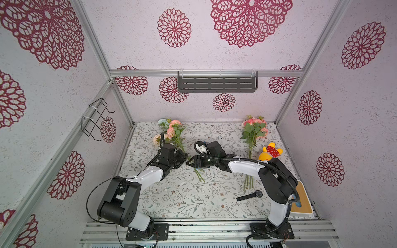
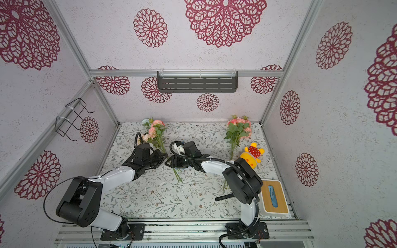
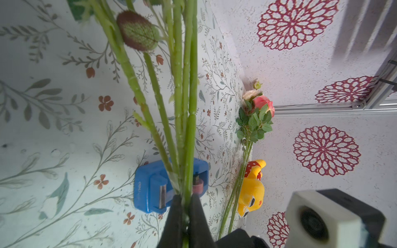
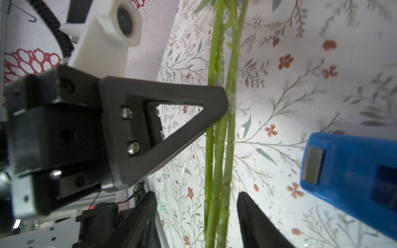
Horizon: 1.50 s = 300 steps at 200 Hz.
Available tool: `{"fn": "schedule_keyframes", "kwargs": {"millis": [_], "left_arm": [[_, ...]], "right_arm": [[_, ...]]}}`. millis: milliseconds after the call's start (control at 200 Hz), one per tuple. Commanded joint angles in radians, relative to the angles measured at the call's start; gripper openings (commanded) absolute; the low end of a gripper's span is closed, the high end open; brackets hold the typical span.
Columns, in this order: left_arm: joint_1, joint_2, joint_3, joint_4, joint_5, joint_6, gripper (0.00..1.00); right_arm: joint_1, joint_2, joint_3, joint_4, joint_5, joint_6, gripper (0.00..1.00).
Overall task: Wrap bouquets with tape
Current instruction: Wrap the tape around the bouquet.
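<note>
One of the bouquets (image 1: 175,131), pink and peach roses with a pale blue bloom, lies at the back left. Its long green stems (image 3: 184,107) run toward the table's middle. My left gripper (image 3: 185,199) is shut on these stems, pinching them between its black fingers (image 4: 171,120). My right gripper (image 4: 196,194) faces it from the right, open, with the same stems (image 4: 221,150) between its fingers and touching neither. The tape sits in a blue dispenser (image 3: 148,189) on the table just behind the stems; both top views hide it. The other bouquet (image 1: 254,128) lies at the back right.
A yellow plush toy (image 1: 269,153) lies beside the right bouquet's stems. A black wristwatch (image 1: 250,195) rests at the front right. A white box with a wooden lid (image 2: 272,197) stands at the right edge. A dark shelf (image 1: 217,83) hangs on the back wall.
</note>
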State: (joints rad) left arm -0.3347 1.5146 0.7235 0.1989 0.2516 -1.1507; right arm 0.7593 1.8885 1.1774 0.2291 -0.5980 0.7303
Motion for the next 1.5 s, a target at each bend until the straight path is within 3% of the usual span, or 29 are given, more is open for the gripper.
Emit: {"fn": "schedule_keyframes", "kwargs": {"millis": [0,60,175,255,330,440,555,640,691,891,1006,1211,1316,1356,1446,1496], "left_arm": [[0.009,-0.012,-0.003,0.110,-0.015,-0.024,0.00],[0.010,-0.012,-0.014,0.132,-0.017,-0.040,0.00],[0.015,-0.008,-0.027,0.158,-0.018,-0.061,0.00],[0.019,-0.008,-0.035,0.163,-0.018,-0.063,0.00],[0.023,-0.005,-0.044,0.167,-0.017,-0.066,0.00],[0.028,-0.007,-0.060,0.188,-0.017,-0.086,0.00],[0.033,-0.005,-0.064,0.172,-0.014,-0.081,0.00],[0.036,-0.008,-0.058,0.103,-0.025,-0.076,0.23],[0.037,-0.003,-0.046,0.033,-0.033,-0.062,0.30],[0.042,0.082,-0.044,0.049,0.006,-0.089,0.41],[0.042,0.129,-0.065,0.154,0.038,-0.145,0.36],[0.044,0.180,-0.090,0.255,0.076,-0.210,0.01],[0.047,0.169,-0.102,0.254,0.072,-0.210,0.00],[0.048,0.162,-0.104,0.247,0.068,-0.208,0.00],[0.052,0.133,-0.099,0.204,0.053,-0.184,0.00],[0.057,0.115,-0.101,0.195,0.048,-0.164,0.00]], "right_arm": [[-0.005,0.003,0.026,0.040,-0.076,0.052,0.40],[-0.005,0.004,0.021,0.025,-0.059,0.043,0.35],[-0.006,0.027,0.025,-0.021,-0.042,0.009,0.33],[-0.004,0.041,0.032,-0.030,-0.042,-0.008,0.20],[-0.003,0.036,0.042,-0.062,-0.024,-0.037,0.00],[0.017,0.016,0.096,-0.220,0.078,-0.158,0.00],[0.066,-0.005,0.162,-0.380,0.266,-0.301,0.00],[0.124,-0.018,0.209,-0.476,0.461,-0.397,0.00],[0.161,-0.021,0.226,-0.504,0.560,-0.442,0.00],[0.234,-0.019,0.245,-0.520,0.736,-0.505,0.00],[0.259,-0.014,0.261,-0.529,0.783,-0.537,0.00],[0.271,-0.004,0.256,-0.516,0.782,-0.539,0.00],[0.274,-0.015,0.241,-0.505,0.775,-0.532,0.00],[0.274,-0.025,0.234,-0.500,0.778,-0.532,0.12],[0.272,-0.059,0.223,-0.500,0.806,-0.514,0.55],[0.265,-0.101,0.194,-0.469,0.799,-0.497,0.69]]}}
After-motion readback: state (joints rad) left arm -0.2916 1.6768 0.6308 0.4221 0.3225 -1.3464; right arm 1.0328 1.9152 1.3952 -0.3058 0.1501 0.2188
